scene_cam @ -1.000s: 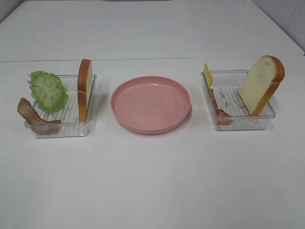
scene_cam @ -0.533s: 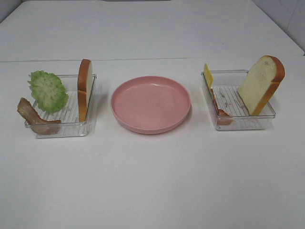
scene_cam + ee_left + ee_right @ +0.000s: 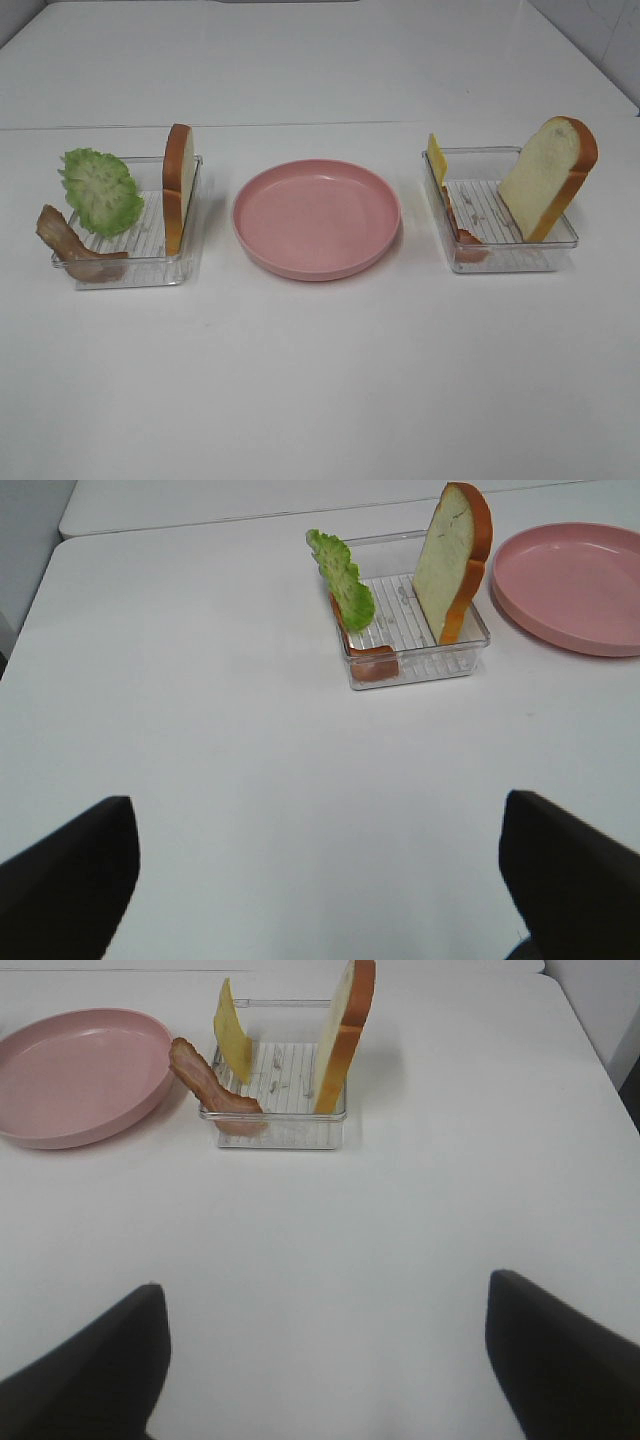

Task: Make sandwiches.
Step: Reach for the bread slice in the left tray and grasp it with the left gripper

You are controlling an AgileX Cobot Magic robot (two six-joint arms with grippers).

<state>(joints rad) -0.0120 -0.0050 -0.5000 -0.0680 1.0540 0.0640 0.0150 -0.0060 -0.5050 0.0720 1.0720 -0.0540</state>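
Note:
In the exterior view the left clear tray (image 3: 150,268) holds an upright bread slice (image 3: 178,187), a green lettuce leaf (image 3: 100,190) and a bacon strip (image 3: 72,250). The right clear tray (image 3: 500,262) holds a leaning bread slice (image 3: 548,178), a yellow cheese square (image 3: 437,158) and a bacon strip (image 3: 462,235). The left wrist view shows bread (image 3: 452,562), lettuce (image 3: 342,578) and bacon (image 3: 370,665); my left gripper (image 3: 320,880) is open, well short of the tray. The right wrist view shows bread (image 3: 345,1035), cheese (image 3: 233,1032) and bacon (image 3: 212,1088); my right gripper (image 3: 325,1360) is open and empty.
A pink round plate (image 3: 316,218) sits empty between the two trays; it also shows in the left wrist view (image 3: 570,585) and the right wrist view (image 3: 75,1075). White table all around. Neither arm shows in the exterior view.

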